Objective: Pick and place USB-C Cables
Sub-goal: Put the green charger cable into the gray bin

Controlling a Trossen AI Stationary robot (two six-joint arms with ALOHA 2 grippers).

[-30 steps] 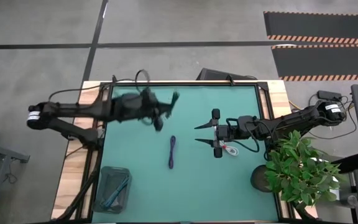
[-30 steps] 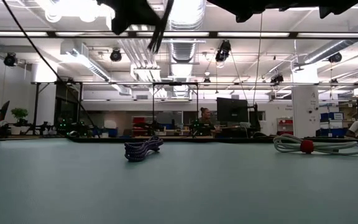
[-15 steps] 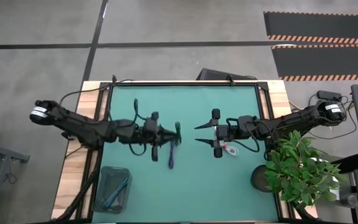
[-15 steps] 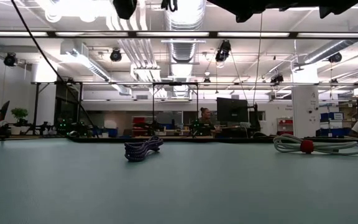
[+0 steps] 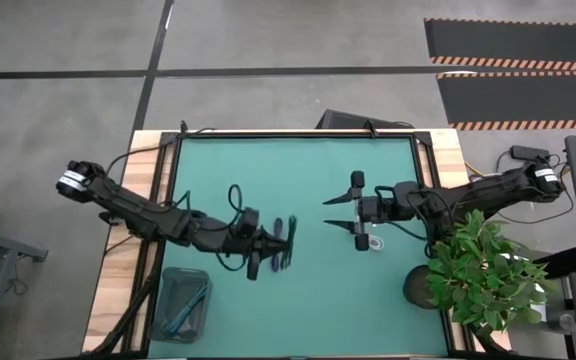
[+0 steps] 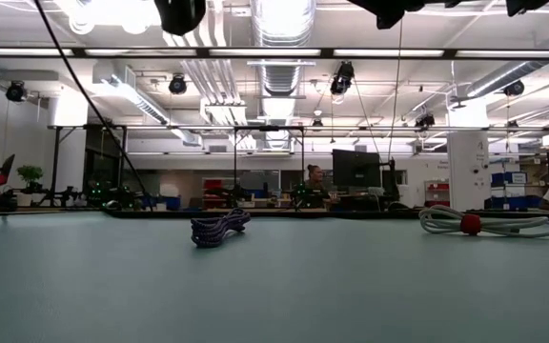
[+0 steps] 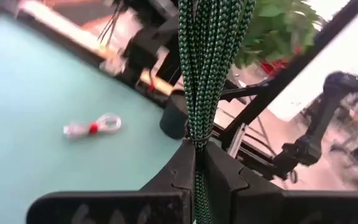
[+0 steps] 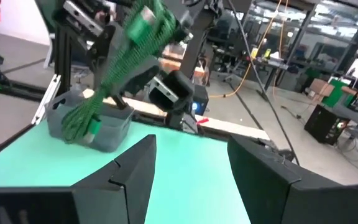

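My left gripper (image 5: 280, 243) is over the table's middle, shut on a teal-green USB-C cable bundle (image 7: 207, 56), which also shows in the right wrist view (image 8: 120, 68). On the mat just below it lies a dark purple cable bundle (image 6: 219, 227). A white cable with a red tie (image 6: 489, 224) lies on the mat to the right, under my right gripper (image 5: 340, 212). That gripper is open, points toward the left arm and holds nothing. My left gripper pinches the teal-green bundle (image 7: 197, 142) between its two fingers. The fingers point about level toward the table's right. The bundle sticks out beyond the fingertips, tilted and lifted clear of the mat.
A clear grey bin (image 5: 183, 303) stands at the near left corner with a teal cable (image 5: 190, 308) inside. A potted plant (image 5: 483, 270) stands at the near right, beside the right arm. The green mat's far half is bare.
My left gripper has swung from the table's far middle almost straight toward the near edge, sinking a little and rolling, with the teal-green bundle still in its fingers. It now hangs over the purple cable. My right gripper has drawn back slightly toward the table's right edge.
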